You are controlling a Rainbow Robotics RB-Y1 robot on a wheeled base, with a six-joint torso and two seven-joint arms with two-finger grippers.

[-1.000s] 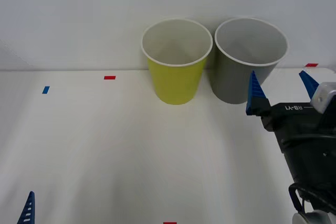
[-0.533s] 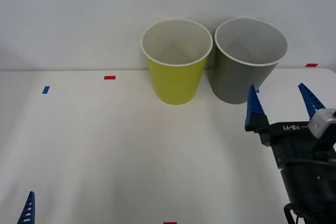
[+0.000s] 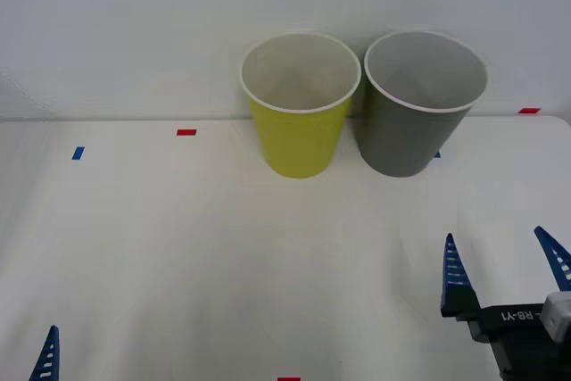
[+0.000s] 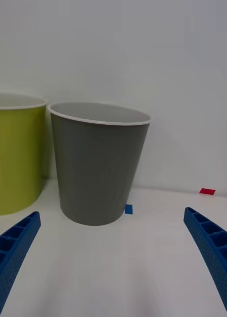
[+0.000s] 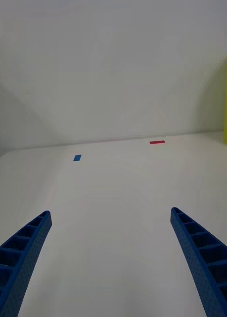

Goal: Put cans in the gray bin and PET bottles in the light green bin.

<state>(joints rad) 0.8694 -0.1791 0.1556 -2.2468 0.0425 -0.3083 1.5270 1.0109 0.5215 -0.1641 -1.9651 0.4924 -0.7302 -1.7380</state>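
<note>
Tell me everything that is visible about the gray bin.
The gray bin is a large, dark gray cup that tapers toward its base, with a thin white rim and a lighter gray inside; it looks like plastic. It stands upright on the white table by the back wall, close beside the green bin on the robot's right. What lies inside cannot be seen. Nothing grips it.

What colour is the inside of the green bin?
White inside, with a white rim, on the light green bin. The front view looks down into it best.

front high, right wrist low — both show gray bin (image 3: 419, 104)
</note>
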